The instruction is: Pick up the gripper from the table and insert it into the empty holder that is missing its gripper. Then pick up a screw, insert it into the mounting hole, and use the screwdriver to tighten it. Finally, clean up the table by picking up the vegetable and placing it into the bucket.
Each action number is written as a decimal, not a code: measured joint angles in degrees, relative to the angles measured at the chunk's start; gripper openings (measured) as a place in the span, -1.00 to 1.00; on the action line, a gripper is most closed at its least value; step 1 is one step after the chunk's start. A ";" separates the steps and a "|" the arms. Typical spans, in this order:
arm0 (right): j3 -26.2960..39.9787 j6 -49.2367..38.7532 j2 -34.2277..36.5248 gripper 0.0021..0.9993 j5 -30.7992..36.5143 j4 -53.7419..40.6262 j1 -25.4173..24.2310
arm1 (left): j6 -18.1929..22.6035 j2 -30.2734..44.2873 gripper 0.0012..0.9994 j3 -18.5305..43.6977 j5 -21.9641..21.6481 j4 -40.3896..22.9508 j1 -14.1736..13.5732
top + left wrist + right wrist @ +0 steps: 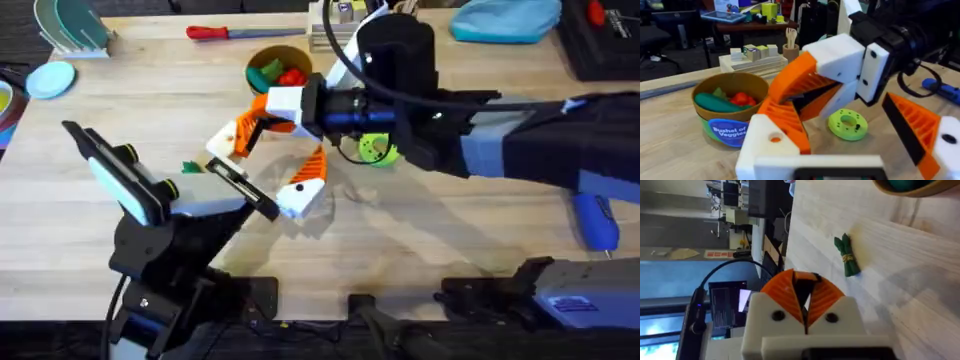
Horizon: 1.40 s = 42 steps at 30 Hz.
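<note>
Overhead: we see screwdriver (222, 32) | left claw (860, 145) released near bucket (730, 131) | right claw (803, 296) clenched, vegetable (847, 256) on table (920, 280)

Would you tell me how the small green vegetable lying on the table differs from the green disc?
Shape: the vegetable is a slim bundle tied with a tan band, while the green disc is round and flat with a centre hole.
Colour: the vegetable is dark green, the disc lime green.
Place: in the overhead view the vegetable lies near the left arm, the disc under the right arm.
Both rest on the wooden table, outside the bucket.
</note>
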 joint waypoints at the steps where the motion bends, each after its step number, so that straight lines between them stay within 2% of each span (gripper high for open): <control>1: 0.00 0.11 0.00 -0.99 0.79 0.07 0.45 | -0.05 0.00 0.98 0.00 -0.26 -0.02 0.02; 7: 0.00 0.27 0.00 -0.99 4.16 0.29 3.16 | -0.38 0.00 0.99 0.00 -1.92 -0.42 0.17; 28: 0.02 -1.03 -0.02 -0.97 7.09 -0.97 4.45 | -0.41 -0.02 0.99 0.00 -1.65 -1.51 0.17; 31: 0.02 -1.26 -0.02 -0.68 7.14 -1.19 4.45 | -0.30 0.00 0.99 0.00 -1.52 -1.49 0.17; 35: 0.02 -1.29 -0.02 -0.53 7.09 -1.45 4.45 | -0.01 0.00 0.99 0.00 -1.48 -1.56 0.17; 38: 0.02 -1.20 0.00 -0.32 5.98 -1.78 4.14 | 0.50 0.00 0.99 0.00 -1.54 -1.99 0.15; 42: 0.02 -1.44 0.00 -0.08 1.58 -1.82 3.82 | 1.06 0.00 0.99 0.00 -0.76 -2.47 -0.28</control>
